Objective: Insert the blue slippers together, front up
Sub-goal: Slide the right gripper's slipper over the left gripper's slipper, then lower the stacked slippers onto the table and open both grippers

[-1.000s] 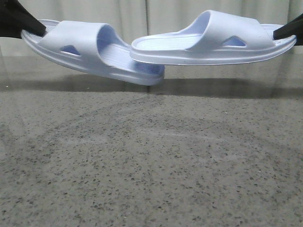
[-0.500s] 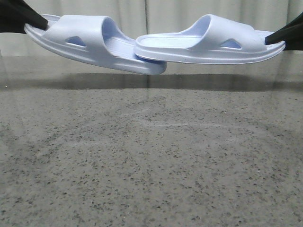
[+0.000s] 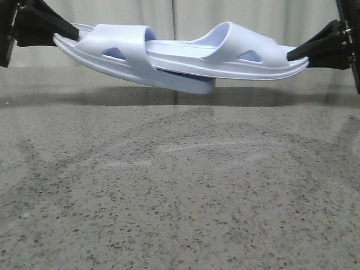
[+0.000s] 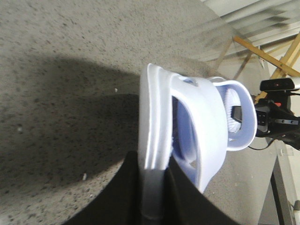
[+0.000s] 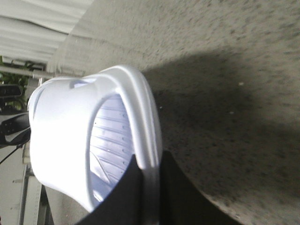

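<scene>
Since 0.5 s ago the 2 blue slippers point(image 3: 185, 56) have slid further together, the right one's heel now apparently under the left one's strap. The left gripper point(image 3: 66, 31) and right gripper point(image 3: 295, 54) each clamp a toe above the table point(image 3: 180, 197).

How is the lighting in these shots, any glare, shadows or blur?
Front view: even, sharp light; a dark shadow band on the table behind the slippers. Left wrist view: a heavy shadow falls under the slipper, background soft. Right wrist view: the slipper's strap is blown out white, tabletop grainy and blurred.
</scene>
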Robot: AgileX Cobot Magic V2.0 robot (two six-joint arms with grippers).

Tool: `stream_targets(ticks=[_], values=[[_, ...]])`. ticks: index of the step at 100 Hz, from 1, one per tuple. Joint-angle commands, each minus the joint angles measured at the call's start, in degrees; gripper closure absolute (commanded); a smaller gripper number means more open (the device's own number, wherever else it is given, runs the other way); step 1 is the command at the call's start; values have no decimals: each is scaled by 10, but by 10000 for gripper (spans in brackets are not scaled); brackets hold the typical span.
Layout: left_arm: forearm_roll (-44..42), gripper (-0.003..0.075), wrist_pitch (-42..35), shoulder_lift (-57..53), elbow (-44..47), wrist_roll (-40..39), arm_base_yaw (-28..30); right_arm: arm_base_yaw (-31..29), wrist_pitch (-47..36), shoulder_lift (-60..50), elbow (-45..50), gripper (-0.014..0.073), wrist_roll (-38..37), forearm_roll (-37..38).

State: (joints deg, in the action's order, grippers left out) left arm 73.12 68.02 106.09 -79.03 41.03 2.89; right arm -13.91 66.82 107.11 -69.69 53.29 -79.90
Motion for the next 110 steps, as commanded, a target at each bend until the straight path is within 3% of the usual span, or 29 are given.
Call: stream_targets(ticks=[1, 43, 69, 78, 95, 110], values=[[64, 704, 46, -26, -18, -4, -13, 15, 82, -16, -26, 700, -9, -33], [70, 704, 46, -8, -18, -5, -54, 101, 82, 26, -97, 700, -54, -19], [63, 704, 46, -7, -18, -5, -52, 102, 82, 28, -112, 694, -64, -10], [55, 704, 46, -7, -18, -5, -52, 98, 82, 28, -112, 629, -65, 5], [0, 703, 46, -7, -18, -5, -44, 86, 82, 28, -112, 413, -69, 14], [-43, 644, 46, -7, -18, -5, -31, 62, 82, 13, -112, 368, -69, 15]])
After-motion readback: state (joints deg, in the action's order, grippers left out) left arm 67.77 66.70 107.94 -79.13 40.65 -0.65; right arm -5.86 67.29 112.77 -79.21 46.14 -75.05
